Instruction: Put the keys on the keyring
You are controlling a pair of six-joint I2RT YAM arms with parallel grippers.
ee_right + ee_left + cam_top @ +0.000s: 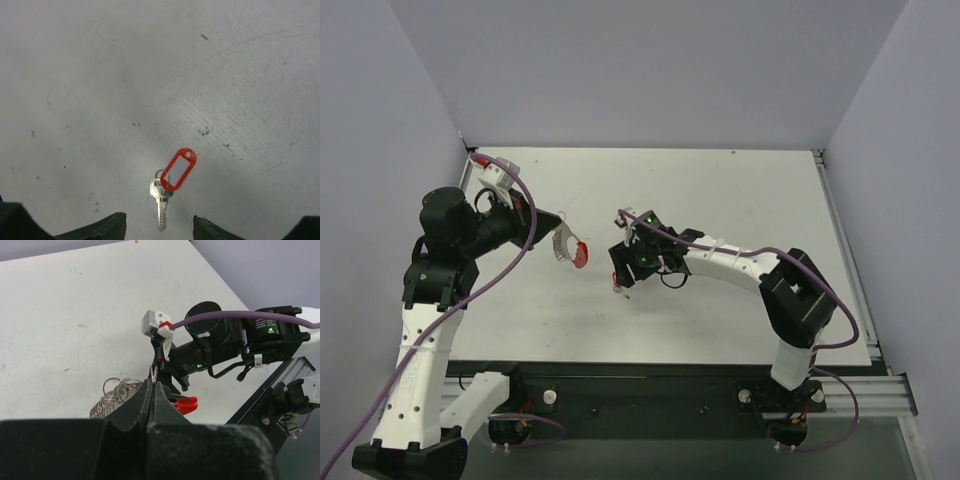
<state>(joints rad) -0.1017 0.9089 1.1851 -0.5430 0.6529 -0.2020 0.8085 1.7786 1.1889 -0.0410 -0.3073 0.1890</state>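
The keys (161,199), a small silver key on a little ring with a red plastic tag (179,168), lie flat on the white table. My right gripper (159,231) hovers just above them, open, its two dark fingertips (102,227) on either side of the key's blade, touching nothing. From above, the keys (619,290) show just below the right gripper (624,272). My left gripper (153,386) is shut on the keyring (113,395), a bundle of silvery loops with a red band (186,404), held above the table (569,246) left of the right gripper.
The right arm (215,342) with its purple cable lies close in front of the left gripper. Grey walls enclose the table at the back and sides. A metal rail (845,255) runs along the table's right edge.
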